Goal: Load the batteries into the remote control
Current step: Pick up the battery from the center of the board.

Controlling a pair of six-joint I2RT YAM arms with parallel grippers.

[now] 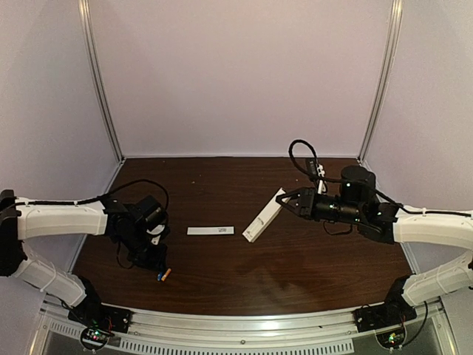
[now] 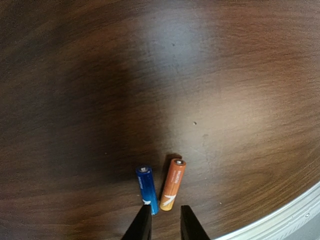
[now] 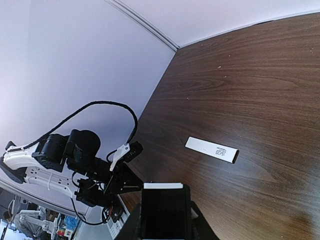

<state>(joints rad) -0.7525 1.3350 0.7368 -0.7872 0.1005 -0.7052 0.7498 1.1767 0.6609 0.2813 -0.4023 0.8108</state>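
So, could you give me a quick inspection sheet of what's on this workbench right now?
Surface: dark wooden table, with a few pale specks.
Job's things: blue battery and orange battery lie side by side near the front left edge. The far end of the white remote is in the right pincer. A thin white cover lies flat to the left of the remote.
Clutter: nothing seen.
Pincers: left pincer is open and hovers just short of the batteries. Right pincer is shut on the remote.
Cables: black cables loop off both arms, away from the batteries.
Surroundings: pale walls and a metal rail at the near edge.
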